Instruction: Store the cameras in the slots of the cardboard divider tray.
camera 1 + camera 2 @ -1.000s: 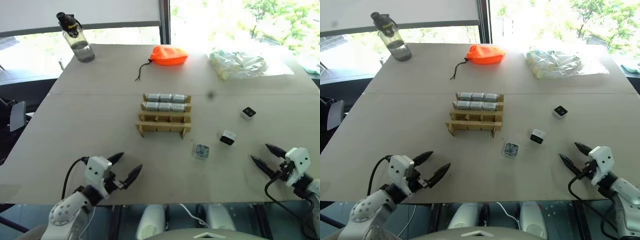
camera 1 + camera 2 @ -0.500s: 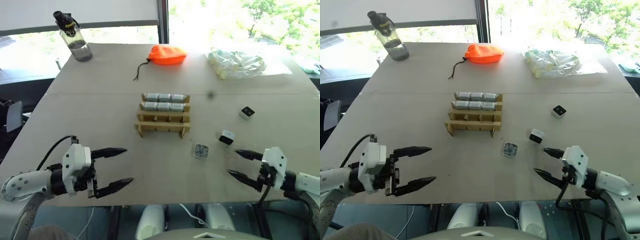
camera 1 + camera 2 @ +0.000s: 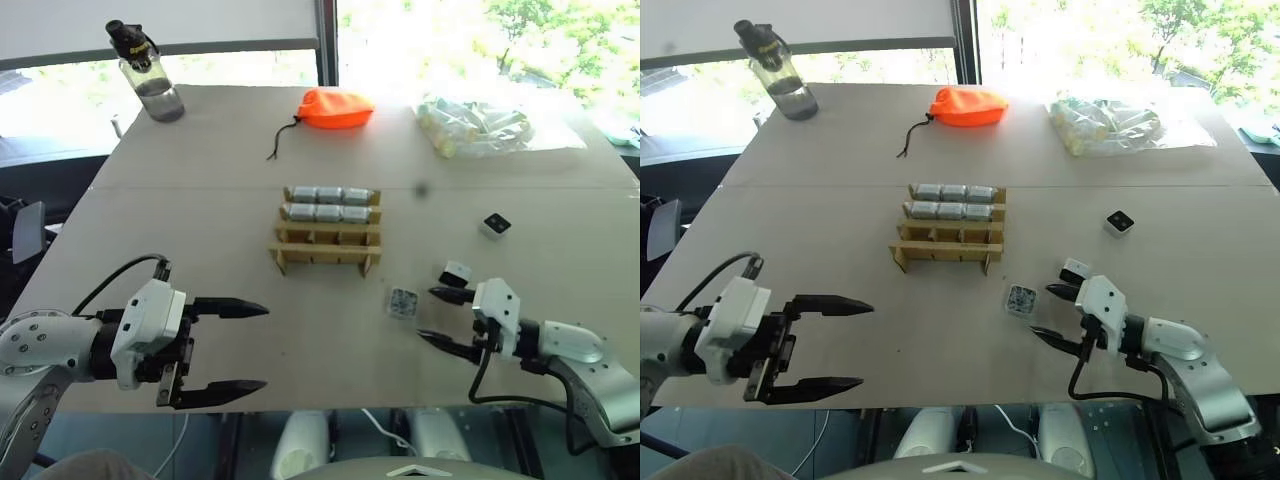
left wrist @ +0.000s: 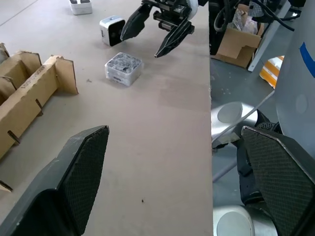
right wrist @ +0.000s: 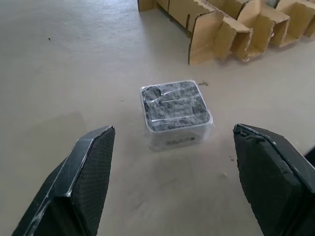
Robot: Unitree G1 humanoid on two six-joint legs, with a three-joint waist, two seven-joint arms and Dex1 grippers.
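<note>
Left eye view takes in a tan worktop (image 3: 200, 200) with the cardboard divider tray (image 3: 328, 243) near its middle; its 2 far rows each hold 3 silver-grey cameras (image 3: 330, 195), and the near rows look empty. Toward the far edge lie a clear bag of pale items (image 3: 475, 127), an orange pouch (image 3: 338, 109) and, at the far left corner, a water bottle (image 3: 148, 76). The left gripper (image 3: 235, 345) hangs over the near edge, fingers wide apart and holding nothing. The right gripper (image 3: 438, 315), fingers also spread and empty, points at a wrapped camera (image 5: 176, 113) near the tray's near right corner. A white camera (image 3: 456, 272) sits just beside its far finger; another (image 3: 495, 225) lies toward the right edge.
</note>
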